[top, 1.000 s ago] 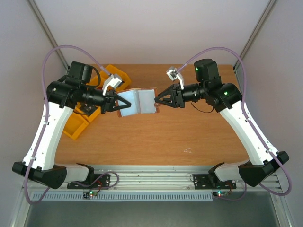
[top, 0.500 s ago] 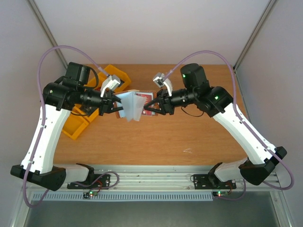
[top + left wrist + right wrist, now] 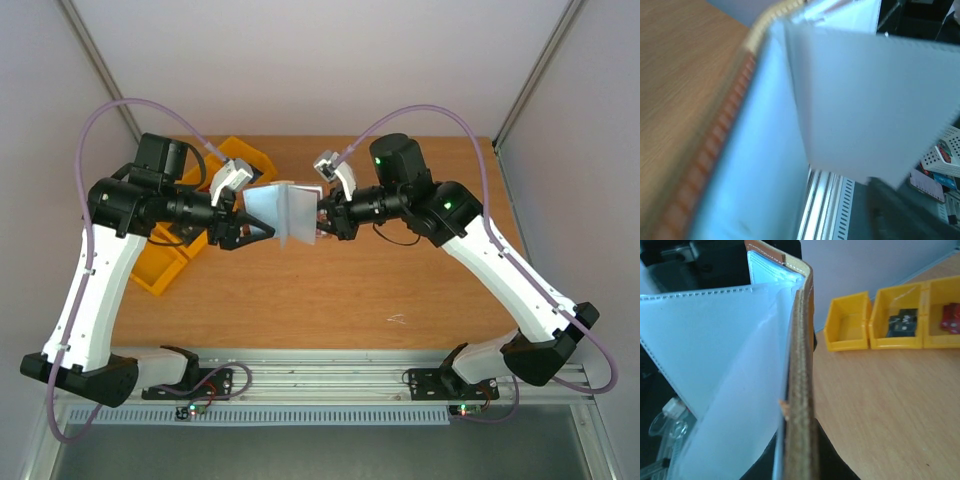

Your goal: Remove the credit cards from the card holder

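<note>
The card holder [image 3: 285,210] hangs above the table between the two arms, half folded, its grey-blue lining and clear sleeves fanned out. My right gripper [image 3: 322,215] is shut on its right edge. In the right wrist view the brown stitched cover [image 3: 802,390] stands edge-on between the dark fingers [image 3: 832,462]. My left gripper [image 3: 262,224] sits just left of the holder with its fingers spread, holding nothing. The blue lining [image 3: 765,165] fills the left wrist view and a blurred dark finger shows at the lower right. A red and white card shows in part at the holder's right side.
Yellow bins [image 3: 160,265] stand at the back left of the wooden table [image 3: 350,290]. In the right wrist view one bin [image 3: 847,322] is bare, one holds a dark card [image 3: 903,324] and another holds a red item [image 3: 951,317].
The left gripper has opened and let go of the holder. The right gripper has moved left and shut on the holder's right edge. The holder has folded further.
</note>
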You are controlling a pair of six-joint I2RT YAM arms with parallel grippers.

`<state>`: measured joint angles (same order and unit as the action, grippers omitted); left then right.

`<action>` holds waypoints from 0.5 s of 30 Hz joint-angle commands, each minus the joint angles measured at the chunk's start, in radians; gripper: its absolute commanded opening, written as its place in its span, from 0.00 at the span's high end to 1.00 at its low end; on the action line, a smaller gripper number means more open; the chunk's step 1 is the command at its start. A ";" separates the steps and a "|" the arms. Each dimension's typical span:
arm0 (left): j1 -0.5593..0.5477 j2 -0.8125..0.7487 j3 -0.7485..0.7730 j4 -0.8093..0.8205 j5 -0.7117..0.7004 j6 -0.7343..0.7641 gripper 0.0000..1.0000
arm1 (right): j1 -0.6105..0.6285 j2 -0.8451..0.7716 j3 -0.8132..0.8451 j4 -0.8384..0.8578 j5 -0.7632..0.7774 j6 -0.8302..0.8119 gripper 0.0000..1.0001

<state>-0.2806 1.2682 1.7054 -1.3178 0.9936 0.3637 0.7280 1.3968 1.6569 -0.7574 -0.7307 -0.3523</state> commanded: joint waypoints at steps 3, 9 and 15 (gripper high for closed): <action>0.007 0.004 -0.007 0.095 -0.058 -0.067 0.01 | 0.083 0.053 0.127 -0.100 0.361 0.074 0.99; 0.003 0.034 0.005 0.163 -0.152 -0.161 0.01 | 0.191 0.194 0.318 -0.340 0.883 0.178 0.99; 0.003 0.039 -0.028 0.191 -0.242 -0.196 0.01 | 0.255 0.313 0.489 -0.498 1.063 0.148 0.99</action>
<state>-0.2798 1.3029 1.6970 -1.1957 0.8127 0.2119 0.9554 1.6634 2.0464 -1.1088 0.1215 -0.2169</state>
